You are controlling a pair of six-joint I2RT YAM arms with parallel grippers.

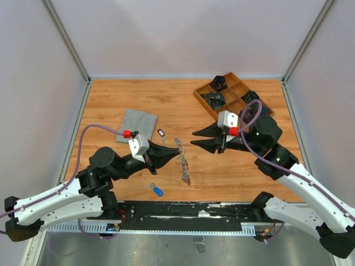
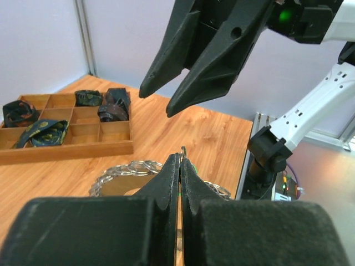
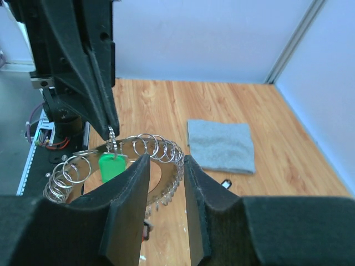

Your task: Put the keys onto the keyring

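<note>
Left gripper (image 2: 181, 162): jaws pinching the green-tagged keyring (image 3: 112, 164).
Right gripper (image 3: 166, 160): jaws spread, beside the keyring (image 1: 182, 164).

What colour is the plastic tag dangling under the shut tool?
The tag is green, clearest in the right wrist view.

arms (image 1: 61, 204) white links, black joints | purple cables (image 1: 102, 127) (one each) | left tool (image 1: 175, 152), right tool (image 1: 192, 138) black | red caps (image 1: 128, 133), perhaps buttons
</note>
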